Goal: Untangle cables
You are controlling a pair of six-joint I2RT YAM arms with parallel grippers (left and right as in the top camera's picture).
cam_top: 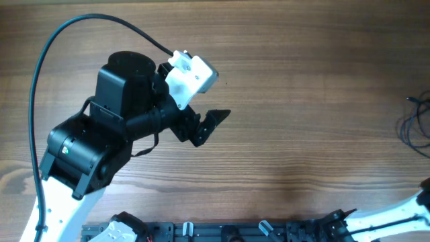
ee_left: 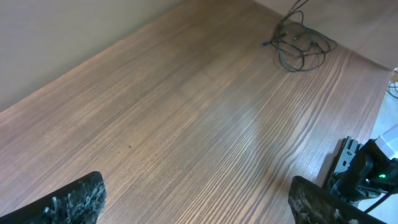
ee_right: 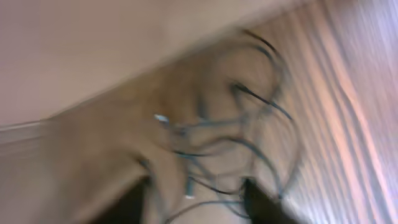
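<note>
A tangle of thin black cables lies at the table's far right edge, partly cut off in the overhead view. It shows whole in the left wrist view, far from the left gripper. My left gripper hovers over the table's left middle; its fingers are wide apart and hold nothing. In the blurred right wrist view the cable tangle fills the middle, just ahead of my right gripper, whose dark fingers stand apart with loose strands between them. The right gripper is outside the overhead view.
The right arm's white link lies along the front right. A black rail runs along the front edge. The left arm's own black cable arcs over the table's left side. A pale wall borders the far side.
</note>
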